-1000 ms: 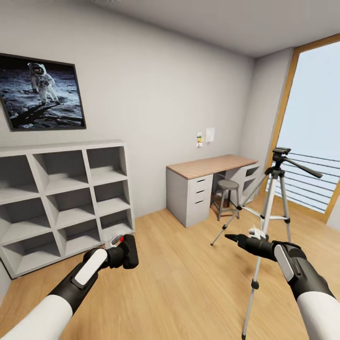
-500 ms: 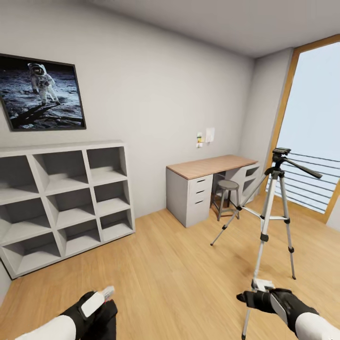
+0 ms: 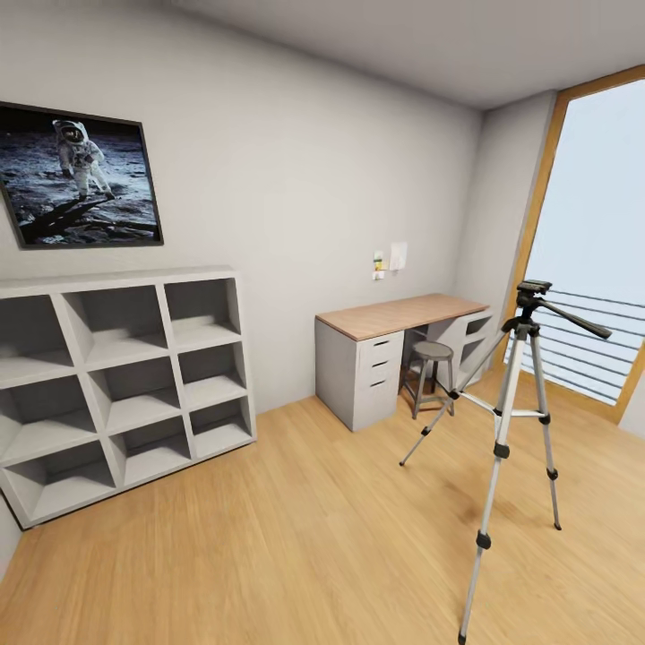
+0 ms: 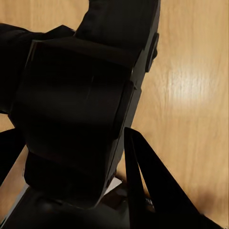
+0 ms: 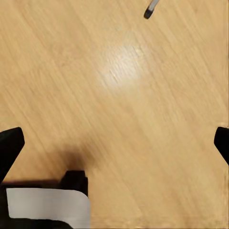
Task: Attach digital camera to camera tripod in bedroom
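Black and chunky, the digital camera [image 4: 76,109] is pinched in the left hand [image 4: 71,162] above the wood floor [image 4: 191,95]. The right hand [image 5: 114,143] is spread wide over the floor, near a foot of the camera tripod [image 3: 506,421].

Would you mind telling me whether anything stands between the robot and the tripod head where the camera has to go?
Nothing visible does. Bare wood floor leads to the camera tripod, and its head is bare. The stool and desk stand behind it.

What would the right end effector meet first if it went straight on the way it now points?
Probably the wood floor. In the right wrist view the right end effector stands open over bare boards, with nothing between its fingertips. A tripod foot sits off at the edge, likely outside that line, though depth is unclear.
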Controlling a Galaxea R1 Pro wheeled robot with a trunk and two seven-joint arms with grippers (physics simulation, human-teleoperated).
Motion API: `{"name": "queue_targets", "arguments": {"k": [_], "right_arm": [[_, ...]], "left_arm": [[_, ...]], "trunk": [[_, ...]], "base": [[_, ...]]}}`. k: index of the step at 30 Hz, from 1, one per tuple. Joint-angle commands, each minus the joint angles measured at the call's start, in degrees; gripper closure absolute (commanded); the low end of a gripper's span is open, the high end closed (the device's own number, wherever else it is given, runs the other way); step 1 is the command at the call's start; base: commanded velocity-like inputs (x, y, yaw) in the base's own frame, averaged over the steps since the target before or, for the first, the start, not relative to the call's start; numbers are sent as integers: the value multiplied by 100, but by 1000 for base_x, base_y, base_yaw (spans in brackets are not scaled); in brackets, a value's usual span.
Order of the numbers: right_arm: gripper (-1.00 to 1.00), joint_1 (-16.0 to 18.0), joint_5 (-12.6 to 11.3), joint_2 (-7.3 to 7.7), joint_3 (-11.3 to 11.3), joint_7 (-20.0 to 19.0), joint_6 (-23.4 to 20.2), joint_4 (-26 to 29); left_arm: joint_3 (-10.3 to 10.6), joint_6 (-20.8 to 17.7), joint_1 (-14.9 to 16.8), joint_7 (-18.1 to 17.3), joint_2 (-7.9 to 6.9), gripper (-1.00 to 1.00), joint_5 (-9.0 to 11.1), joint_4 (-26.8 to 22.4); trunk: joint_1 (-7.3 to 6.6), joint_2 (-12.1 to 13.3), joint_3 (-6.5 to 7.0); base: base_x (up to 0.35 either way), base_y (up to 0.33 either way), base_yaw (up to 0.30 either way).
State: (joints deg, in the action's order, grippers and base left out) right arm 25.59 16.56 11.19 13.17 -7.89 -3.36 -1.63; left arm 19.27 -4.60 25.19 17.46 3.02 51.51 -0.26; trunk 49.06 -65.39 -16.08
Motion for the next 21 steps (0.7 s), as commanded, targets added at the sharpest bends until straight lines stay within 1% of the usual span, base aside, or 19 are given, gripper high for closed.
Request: {"name": "queue_targets", "arguments": {"k": [1, 2, 3, 5, 6, 8, 9, 13, 15, 21], "right_arm": [[-100, -113, 55, -2, 54, 51, 51, -11], [-100, -210, 57, -5, 54, 109, 113, -13], [-100, -389, 59, -11, 54, 212, 252, -16], [-100, -553, 55, -14, 57, 294, 399, -18], [-100, -705, 48, -14, 61, 350, 527, -21], [-100, -845, 39, -13, 68, 388, 628, -25], [-100, -1049, 24, -15, 75, 428, 734, -28], [-100, -1141, 19, -30, 78, 448, 784, -30], [-100, -1173, 17, -38, 79, 456, 801, -30], [-100, -1202, 22, -75, 87, 463, 833, -31]], "left_arm": [[81, 33, -71, -54, 5, 100, -20, 0], [80, 76, -142, -127, 7, 100, -37, 4], [78, 148, -274, -271, 6, 100, -60, 9], [74, 197, -386, -391, 1, 100, -59, 12], [72, 229, -474, -474, -7, 100, -51, 17], [71, 244, -536, -527, -12, 100, -46, 20], [69, 226, -601, -577, -16, 100, -40, 24], [69, 230, -658, -603, -3, 100, -38, 25], [73, 259, -752, -616, 10, 100, -40, 26], [77, 290, -900, -628, 27, 100, -80, 26]], "trunk": [[0, -4, -5], [0, -4, -5], [0, -4, -5], [0, -4, -5], [0, -4, -5], [0, -4, -5], [0, -4, -5], [0, -4, -5], [0, -4, -5], [0, -4, -5]], "base": [[0, 0, 0], [0, 0, 0], [0, 0, 0], [0, 0, 0], [0, 0, 0], [0, 0, 0], [0, 0, 0], [0, 0, 0], [0, 0, 0], [0, 0, 0]]}}
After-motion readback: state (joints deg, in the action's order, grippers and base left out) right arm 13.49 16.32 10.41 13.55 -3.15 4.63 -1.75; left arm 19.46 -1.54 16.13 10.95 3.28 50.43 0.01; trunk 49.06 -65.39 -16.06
